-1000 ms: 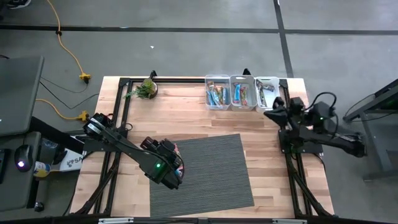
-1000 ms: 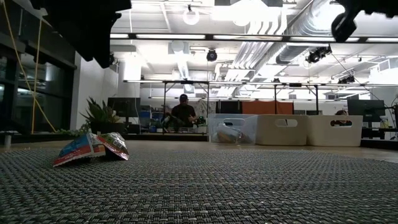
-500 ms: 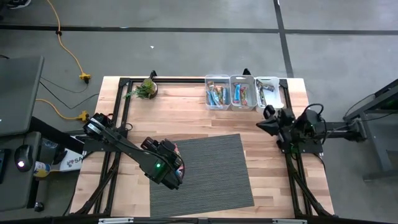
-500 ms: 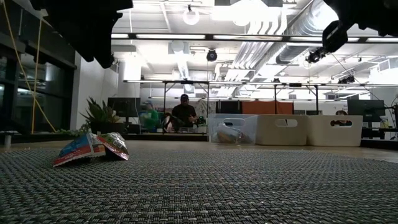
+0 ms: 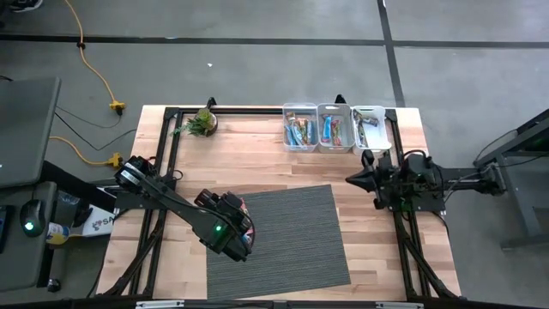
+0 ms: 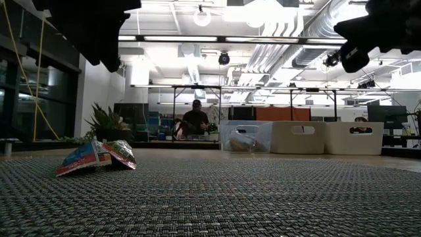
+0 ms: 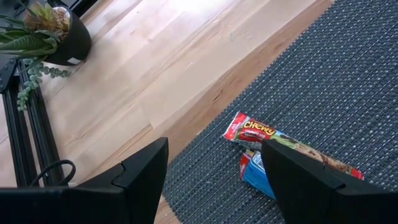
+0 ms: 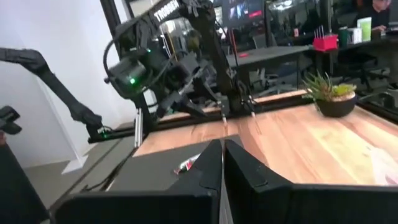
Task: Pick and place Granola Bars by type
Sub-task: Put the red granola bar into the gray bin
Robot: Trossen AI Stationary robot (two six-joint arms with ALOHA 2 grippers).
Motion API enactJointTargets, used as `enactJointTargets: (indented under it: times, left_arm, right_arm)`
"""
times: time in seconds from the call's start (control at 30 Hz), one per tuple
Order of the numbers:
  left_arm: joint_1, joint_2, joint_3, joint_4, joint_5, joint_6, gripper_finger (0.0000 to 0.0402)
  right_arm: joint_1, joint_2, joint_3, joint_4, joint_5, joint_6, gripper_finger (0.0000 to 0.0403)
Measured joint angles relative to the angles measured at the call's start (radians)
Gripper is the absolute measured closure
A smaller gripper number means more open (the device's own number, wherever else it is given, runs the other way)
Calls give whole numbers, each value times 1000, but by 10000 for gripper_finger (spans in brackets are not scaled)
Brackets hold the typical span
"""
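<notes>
Two granola bars lie together on the left edge of the grey mat: a red one [image 7: 256,130] resting across a light blue one [image 7: 257,173]. They show as a small pile [image 6: 96,157] in the low view and as a red speck [image 5: 244,205] from above. My left gripper [image 7: 214,149] hangs open above them, one finger to each side, touching nothing. My right gripper [image 8: 222,167] is shut and empty; it sits over the table's right part [image 5: 353,178], pointing toward the table's left. More bars fill the three clear bins [image 5: 335,127].
The three bins stand in a row at the far edge, right of centre. A small potted plant [image 5: 204,120] stands at the far left corner. The grey mat [image 5: 292,236] covers the near middle, with bare wood [image 5: 257,159] between it and the bins. A person [image 6: 195,120] sits in the room behind.
My right gripper has drawn away from the rightmost bin toward the table's near edge and a little to the left, coming down lower. My left arm and the two bars have kept still.
</notes>
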Motion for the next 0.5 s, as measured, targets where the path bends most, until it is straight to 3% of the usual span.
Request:
enactJointTargets:
  times: [0.33,0.5]
  left_arm:
    - [0,0,0,5,0,-5,149]
    - [0,0,0,5,0,-25,149]
  right_arm:
    - [0,-1,-3,-18,0,-40,403]
    - [0,-2,-100,150,4,-15,403]
